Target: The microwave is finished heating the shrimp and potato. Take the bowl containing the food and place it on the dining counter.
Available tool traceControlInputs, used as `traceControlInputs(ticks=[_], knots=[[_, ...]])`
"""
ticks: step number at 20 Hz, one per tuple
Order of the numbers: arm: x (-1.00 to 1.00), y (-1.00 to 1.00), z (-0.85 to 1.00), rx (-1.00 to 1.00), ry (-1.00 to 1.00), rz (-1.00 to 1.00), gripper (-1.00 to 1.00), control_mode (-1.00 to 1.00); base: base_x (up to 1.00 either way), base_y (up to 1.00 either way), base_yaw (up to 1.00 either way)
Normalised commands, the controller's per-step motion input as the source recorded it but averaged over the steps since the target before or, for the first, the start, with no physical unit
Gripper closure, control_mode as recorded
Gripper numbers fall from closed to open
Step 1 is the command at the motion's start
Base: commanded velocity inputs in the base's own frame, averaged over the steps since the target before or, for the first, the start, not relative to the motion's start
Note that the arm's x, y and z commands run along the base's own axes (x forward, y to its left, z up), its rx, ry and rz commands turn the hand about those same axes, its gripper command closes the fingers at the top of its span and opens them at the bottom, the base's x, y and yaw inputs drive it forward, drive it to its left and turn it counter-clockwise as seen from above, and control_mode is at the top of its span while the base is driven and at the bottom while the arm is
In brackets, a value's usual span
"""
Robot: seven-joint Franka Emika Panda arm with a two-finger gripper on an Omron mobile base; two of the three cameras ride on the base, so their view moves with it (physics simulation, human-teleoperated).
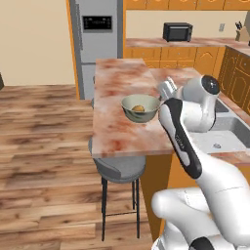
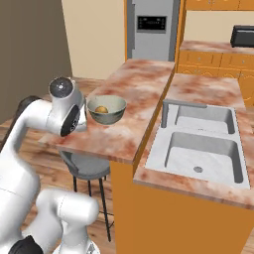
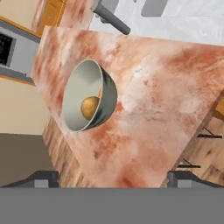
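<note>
One bowl (image 3: 87,96) sits upright on the tabletop (image 3: 157,100), clear of my jaws, and one potato (image 3: 89,107) lies inside it. My gripper (image 3: 113,177) stands wide open with nothing between the fingertips (image 3: 43,178); the bowl lies ahead of them, apart from both and off toward one side of the gap.

I judge the placing done, so the risks are all in the retreat. If I swing the hand sideways instead of drawing straight back, a finger could clip the rim and tip or slide the bowl. From the base cameras the wrist sits just beside the bowl, so the forearm could nudge it too. The bowl stands in from the tabletop's edge above the nearest stool (image 1: 119,168), though a hard knock that way could still send it over.

Count: one bowl, one potato, three stools, one sink (image 2: 206,149) with two basins beyond the jaws, and one tap (image 2: 179,108). No shrimp can be made out in the bowl.
</note>
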Motion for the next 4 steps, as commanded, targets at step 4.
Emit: traceControlInputs(ticks=[4], knots=[[-1.0,0.71,0.0,-0.19,-0.15,0.16,-1.0,-1.0,0.0,0.0,0.0]])
